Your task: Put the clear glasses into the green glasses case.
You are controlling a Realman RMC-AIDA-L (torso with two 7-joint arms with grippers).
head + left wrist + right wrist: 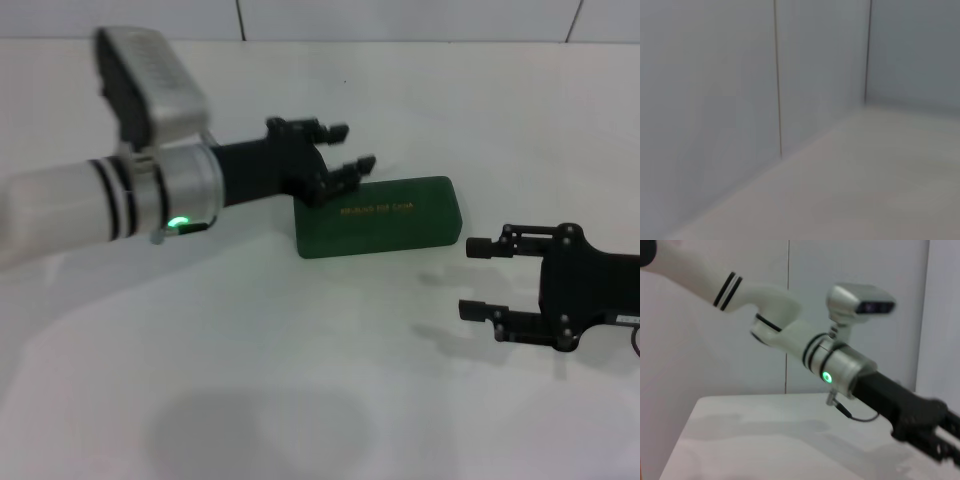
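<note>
White, bare worktop [300, 400] fills the near ground, so nothing stands between the robot and its work. On the right, the black right gripper [478, 280] hangs in the air above the surface with its two fingers spread wide and holding nothing; it looks parked clear of the case, leaving room for the other arm. Just beyond it lies the dark green rectangular hard case with rounded corners and gold lettering [385, 215], flat on the worktop with its lid down, which suggests the packing itself is finished or the lid has yet to be raised. Farther back, at the case's left end, the black left gripper [342, 152] on its white arm hangs just above that corner, fingers parted and empty, placed as if to work the lid. I cannot find the clear plastic glasses anywhere; they may be shut inside the case, but that is only a guess.
</note>
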